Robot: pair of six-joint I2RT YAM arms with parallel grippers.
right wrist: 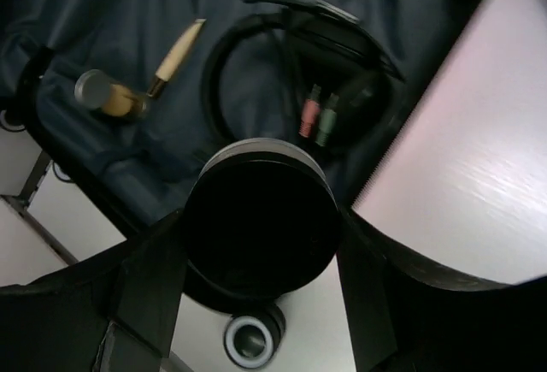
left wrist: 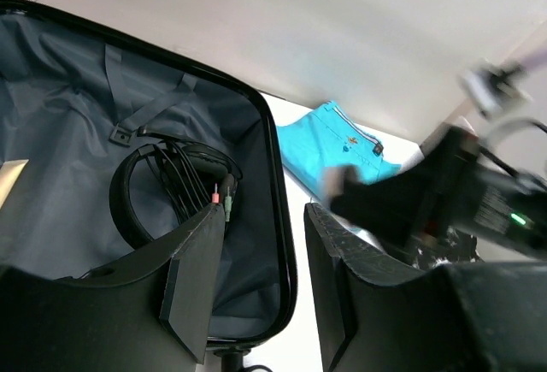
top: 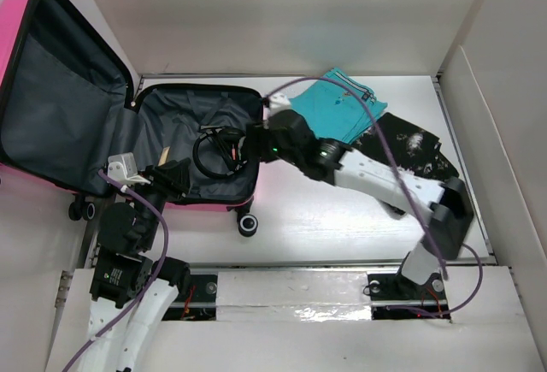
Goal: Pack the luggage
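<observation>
A round black container point(right wrist: 261, 218) is pinched by the right fingers point(right wrist: 141, 291) above the right rim of the open luggage point(top: 171, 124) on the table point(top: 342, 218); the left fingers point(left wrist: 192, 282) are part open in the air, well above the luggage.

In my right claw point(right wrist: 261, 256): cylinder point(right wrist: 261, 209), matt black face (pale metallic-looking rim). Beyond the claw: luggage point(right wrist: 128, 13) lining, matt grey cloth; table point(right wrist: 479, 175), smooth white.

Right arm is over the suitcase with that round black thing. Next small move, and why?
Probably lower it and release. The right gripper seems to have its jaws closed on the round black canister, hovering over the luggage lining beside the headphones, so it isn't resting inside yet.
</observation>
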